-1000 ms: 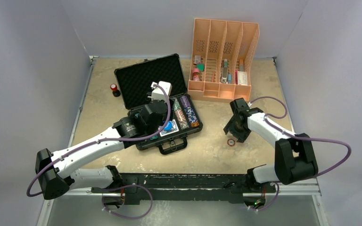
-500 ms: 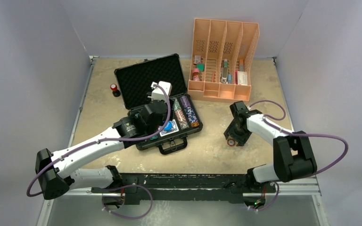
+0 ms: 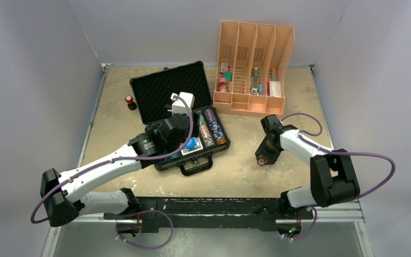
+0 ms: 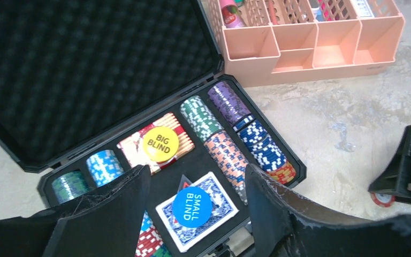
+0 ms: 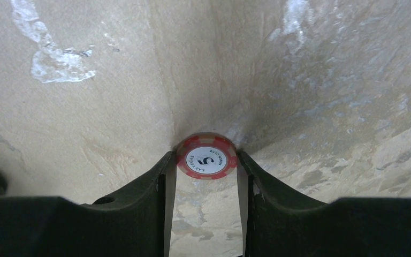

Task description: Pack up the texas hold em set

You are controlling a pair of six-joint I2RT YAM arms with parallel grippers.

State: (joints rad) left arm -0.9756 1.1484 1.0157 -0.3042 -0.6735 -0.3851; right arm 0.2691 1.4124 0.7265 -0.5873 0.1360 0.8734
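Right gripper [image 5: 206, 158] is down on the desk [image 3: 235, 171], right of centre, nearer the near edge; its fingertips are closed on a red "5" chip [image 5: 206, 156], one tip touching each side of the rim; the chip lies flat, face up, not lifted.
Left gripper [image 4: 195, 176] hangs over the case [image 4: 85, 69], fingers wide apart, holding nothing.
The case sits left of centre, lid open toward the far edge; chip rows [image 4: 225, 152] fill the right side; a SMALL BLIND button [image 4: 192, 206] lies on the blue deck [image 4: 222, 201], a BIG BLIND button [image 4: 160, 143] on the red deck [image 4: 134, 152].
The loose chip is well apart from the case.

Risks, as I judge them:
- the hold is on the thin rim at the very tips only; the chip could pop out or flip on the lift;
- a fast swing toward the case could shake it loose onto the desk;
- the left arm sits over the case; the right arm coming in could hit it;
- I cannot tell which row has room; a chip left proud of the foam would stop the lid closing.
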